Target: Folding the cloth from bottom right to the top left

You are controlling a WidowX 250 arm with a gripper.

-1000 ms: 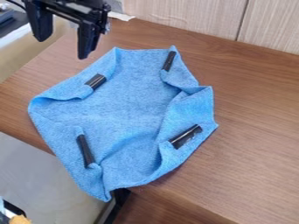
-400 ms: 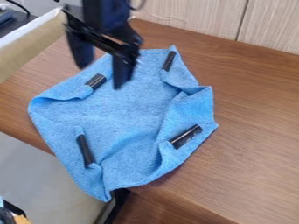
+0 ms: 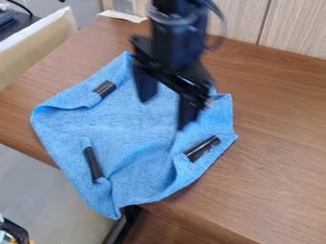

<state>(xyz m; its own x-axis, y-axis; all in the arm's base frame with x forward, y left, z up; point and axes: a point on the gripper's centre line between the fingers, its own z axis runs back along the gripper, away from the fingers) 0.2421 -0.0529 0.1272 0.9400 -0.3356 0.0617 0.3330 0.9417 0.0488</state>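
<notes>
The black gripper [image 3: 165, 114] hangs over the upper right part of the blue cloth [image 3: 134, 133], its two fingers spread apart with nothing between them. The cloth lies on the wooden table with its edges turned inward. Black clips or strips sit on its folded edges: one at upper left [image 3: 104, 88], one at lower left [image 3: 93, 163], one at lower right [image 3: 202, 148]. The arm covers the cloth's upper right corner. The cloth's bottom tip hangs at the table's front edge.
The brown wooden table [image 3: 280, 157] extends to the right. Behind it stands a pale wood-grain panel [image 3: 299, 28]. A beige box or bin [image 3: 38, 45] is at upper left. Dark and orange objects [image 3: 13, 232] show at the bottom left corner.
The gripper has moved from the upper left, right and downward, over the cloth, with its fingers still apart. The cloth has not moved. The dark object at the bottom left corner has shifted.
</notes>
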